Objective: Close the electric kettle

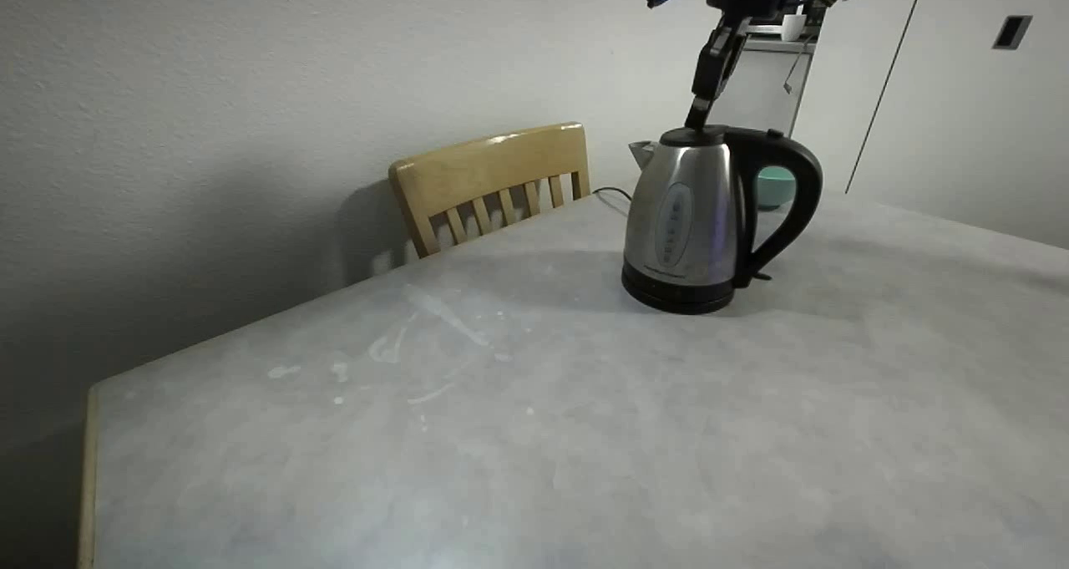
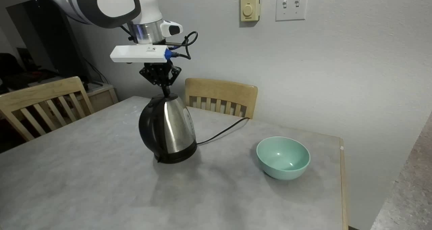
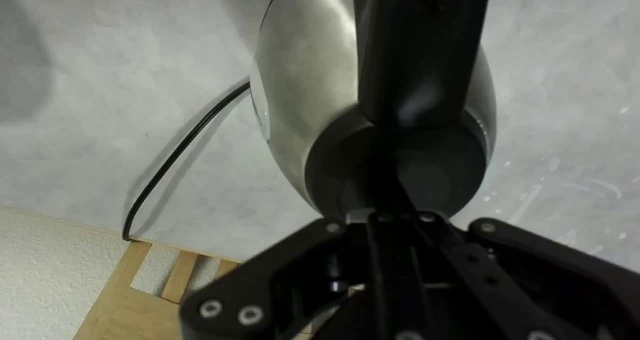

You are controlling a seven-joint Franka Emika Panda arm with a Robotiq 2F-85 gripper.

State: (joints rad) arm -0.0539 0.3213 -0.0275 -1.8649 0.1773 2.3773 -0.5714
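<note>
The electric kettle (image 1: 697, 210), brushed steel with a black base and black loop handle, stands upright on the table in both exterior views (image 2: 177, 125). Its black lid (image 1: 681, 137) lies flat across the top, flush with the rim. My gripper (image 1: 696, 119) points down with its fingers together and nothing seen between them. Its tips meet the top of the lid in both exterior views (image 2: 166, 92). In the wrist view the gripper (image 3: 385, 175) is over the dark lid (image 3: 430, 180), with the handle (image 3: 420, 55) beyond. The exact contact point is dark there.
A mint-green bowl (image 2: 283, 159) stands on the grey table (image 1: 501, 452), behind the kettle in an exterior view (image 1: 775, 187). A black cord (image 2: 222, 132) runs from the kettle to the table edge. A wooden chair (image 1: 493, 164) stands against that edge by the wall.
</note>
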